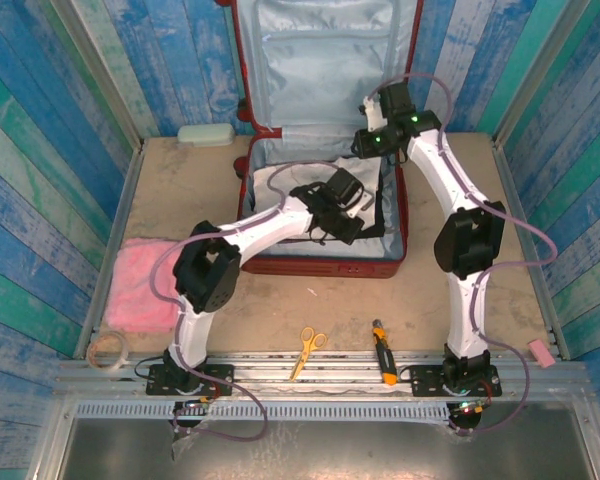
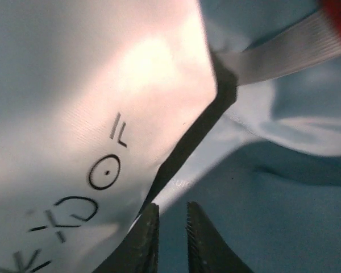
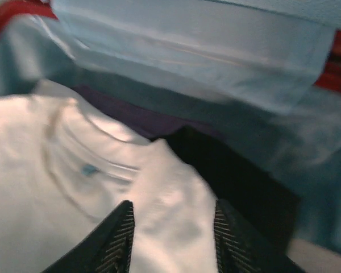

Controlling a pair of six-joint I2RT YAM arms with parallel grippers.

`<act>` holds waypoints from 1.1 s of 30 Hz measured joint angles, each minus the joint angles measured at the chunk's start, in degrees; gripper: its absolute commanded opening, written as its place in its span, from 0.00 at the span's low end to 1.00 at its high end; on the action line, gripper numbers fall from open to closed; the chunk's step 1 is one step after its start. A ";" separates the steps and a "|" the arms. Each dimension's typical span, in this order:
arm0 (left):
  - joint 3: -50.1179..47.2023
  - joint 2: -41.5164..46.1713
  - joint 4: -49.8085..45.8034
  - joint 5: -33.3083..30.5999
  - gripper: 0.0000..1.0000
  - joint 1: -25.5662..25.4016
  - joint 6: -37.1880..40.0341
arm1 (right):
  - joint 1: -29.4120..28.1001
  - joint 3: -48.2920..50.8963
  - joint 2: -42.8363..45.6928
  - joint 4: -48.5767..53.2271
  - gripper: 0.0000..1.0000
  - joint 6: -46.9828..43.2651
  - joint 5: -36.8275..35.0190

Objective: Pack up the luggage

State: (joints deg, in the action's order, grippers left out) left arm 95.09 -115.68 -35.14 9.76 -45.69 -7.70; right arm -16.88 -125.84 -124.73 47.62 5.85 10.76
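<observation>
The luggage [image 1: 325, 262], a dark-red hard-shell suitcase, lies open at the back middle of the table with its grey-blue lined lid [image 1: 325, 60] upright. A white T-shirt [image 1: 280, 185] lies inside over dark clothing. My left gripper [image 1: 348, 220] is low in the case. In its wrist view the left gripper [image 2: 170, 206] stands narrowly open with nothing between the jaws, beside a white printed garment [image 2: 74, 114] with a black edge, over the lining [image 2: 273, 216]. My right gripper [image 1: 366, 148] is at the case's back right. That right gripper [image 3: 173, 203] stands open over the white T-shirt [image 3: 57, 170].
On the left a pink cloth [image 1: 140, 285] lies with a tape roll [image 1: 108, 348] in front of it. Yellow scissors [image 1: 308, 350] and an orange screwdriver [image 1: 383, 365] lie near the front edge. A pale pouch [image 1: 205, 135] sits at the back left. A small pink block [image 1: 540, 352] rests at the right.
</observation>
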 measured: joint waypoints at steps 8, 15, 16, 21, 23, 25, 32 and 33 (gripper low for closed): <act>-0.39 2.58 3.39 5.20 0.74 0.52 2.16 | 4.42 9.03 3.41 -2.36 0.85 1.64 -0.39; -1.53 3.41 4.66 4.31 0.74 0.55 4.17 | 11.80 20.11 9.53 -9.29 0.86 7.96 14.62; -2.25 3.74 5.05 3.80 0.74 0.66 4.09 | 12.04 20.48 9.51 -10.34 0.86 8.76 16.55; -9.49 6.58 9.25 0.42 0.66 3.85 -0.39 | 10.97 23.26 7.82 -14.97 0.84 12.74 24.83; -12.74 7.89 11.06 -1.49 0.63 6.16 -3.17 | 10.38 24.09 6.60 -16.09 0.82 13.70 26.91; -14.78 8.61 12.04 -3.63 0.61 8.20 -5.57 | 9.73 24.50 5.38 -16.55 0.78 14.32 28.09; -15.45 8.59 14.40 -6.36 0.54 9.68 -10.64 | 7.41 24.46 2.84 -16.50 0.43 14.51 28.46; -15.45 8.57 14.53 -6.40 0.52 9.70 -11.41 | 6.91 23.98 2.84 -15.65 0.39 14.03 27.74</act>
State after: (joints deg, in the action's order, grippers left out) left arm 79.64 -107.11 -20.60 3.36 -35.99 -19.11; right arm -9.98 -101.86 -121.89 31.97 19.88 38.50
